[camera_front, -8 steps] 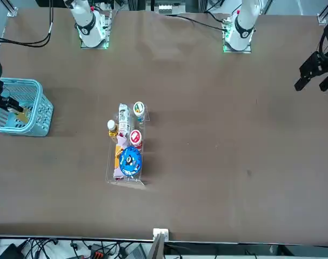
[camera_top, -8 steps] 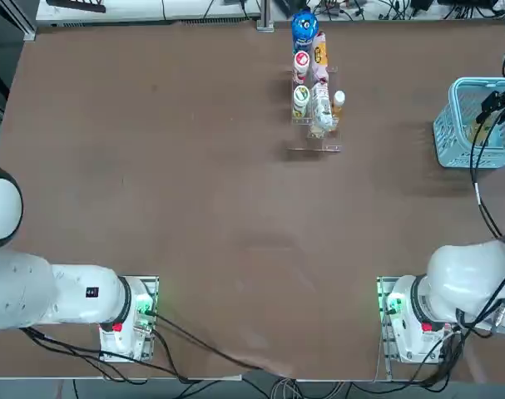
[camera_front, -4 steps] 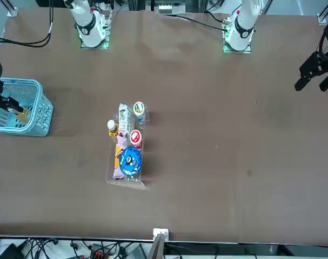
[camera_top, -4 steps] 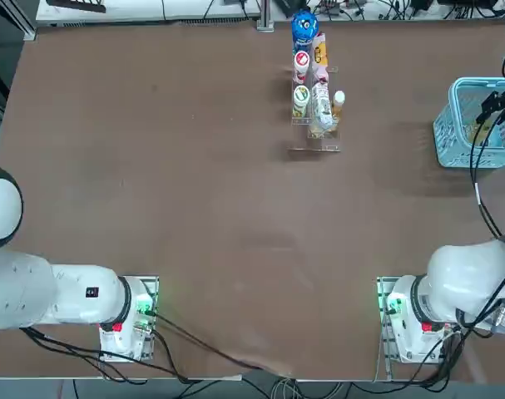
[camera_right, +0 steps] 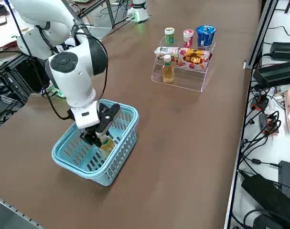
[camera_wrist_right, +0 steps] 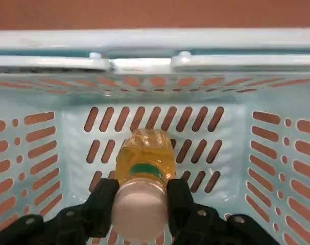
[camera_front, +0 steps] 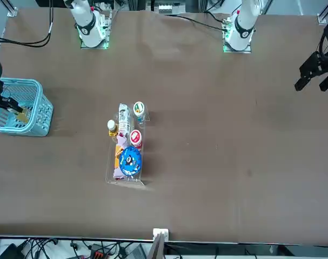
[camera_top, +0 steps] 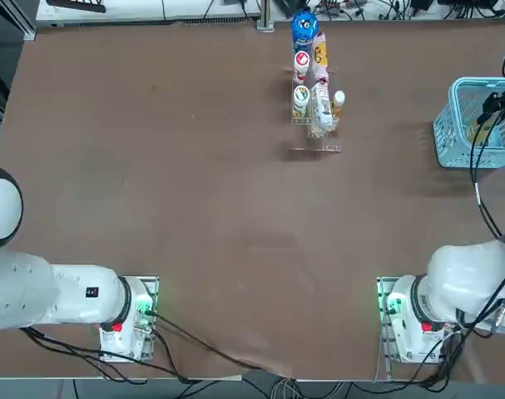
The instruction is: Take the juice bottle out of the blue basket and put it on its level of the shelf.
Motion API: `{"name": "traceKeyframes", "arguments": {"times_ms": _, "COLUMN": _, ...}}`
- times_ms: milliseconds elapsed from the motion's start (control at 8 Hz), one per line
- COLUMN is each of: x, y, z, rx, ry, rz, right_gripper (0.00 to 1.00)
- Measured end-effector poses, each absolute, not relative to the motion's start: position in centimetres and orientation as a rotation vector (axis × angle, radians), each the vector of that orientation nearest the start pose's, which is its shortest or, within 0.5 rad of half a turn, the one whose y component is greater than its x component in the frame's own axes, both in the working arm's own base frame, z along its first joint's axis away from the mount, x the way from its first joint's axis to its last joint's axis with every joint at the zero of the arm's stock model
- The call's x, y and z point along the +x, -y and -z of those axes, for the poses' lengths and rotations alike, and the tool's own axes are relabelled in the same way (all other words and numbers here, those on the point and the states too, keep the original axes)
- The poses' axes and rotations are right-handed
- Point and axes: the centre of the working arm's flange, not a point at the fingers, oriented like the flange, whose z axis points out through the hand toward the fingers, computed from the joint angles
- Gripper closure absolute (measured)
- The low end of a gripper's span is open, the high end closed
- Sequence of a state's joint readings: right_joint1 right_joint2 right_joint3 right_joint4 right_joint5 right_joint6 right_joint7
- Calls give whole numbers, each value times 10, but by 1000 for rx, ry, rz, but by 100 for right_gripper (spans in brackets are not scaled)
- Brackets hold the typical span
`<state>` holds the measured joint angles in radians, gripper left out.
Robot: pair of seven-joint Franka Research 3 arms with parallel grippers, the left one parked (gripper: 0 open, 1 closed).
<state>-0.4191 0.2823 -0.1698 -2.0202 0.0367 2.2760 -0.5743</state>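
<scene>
We've got the right gripper [camera_wrist_right: 139, 204] down inside the blue basket [camera_right: 68, 157], its two fingers [camera_wrist_right: 101, 204] pressed on either side of the juice bottle's white cap. So the grasp is made, but the bottle is not out yet: it sits low in the basket, by the wall nearer the shelf [camera_right: 180, 76]. The shelf is well apart from the basket (its near-twin amber bottle [camera_right: 168, 69] already stands on the lowest step). Lifting clear, carrying across and setting down are all left, we judge.
</scene>
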Motion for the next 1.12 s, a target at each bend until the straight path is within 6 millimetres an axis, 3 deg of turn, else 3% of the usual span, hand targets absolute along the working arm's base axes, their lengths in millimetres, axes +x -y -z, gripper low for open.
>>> {"name": "traceKeyframes", "arguments": {"times_ms": 250, "x": 496, "y": 327, "z": -313, "rx": -3146, "ry": 34, "rz": -42, "right_gripper": 45}}
{"name": "traceKeyframes", "arguments": {"times_ms": 500, "x": 498, "y": 327, "z": -327, "rx": -3124, "ry": 86, "rz": -77, "right_gripper": 45}}
{"name": "traceKeyframes", "arguments": {"times_ms": 750, "x": 499, "y": 332, "z": -371, "rx": -3082, "ry": 180, "rz": -124, "right_gripper": 45}}
{"name": "traceKeyframes", "arguments": {"times_ms": 1125, "x": 501, "y": 326, "z": -460, "rx": -3075, "ry": 251, "rz": -87, "right_gripper": 45}}
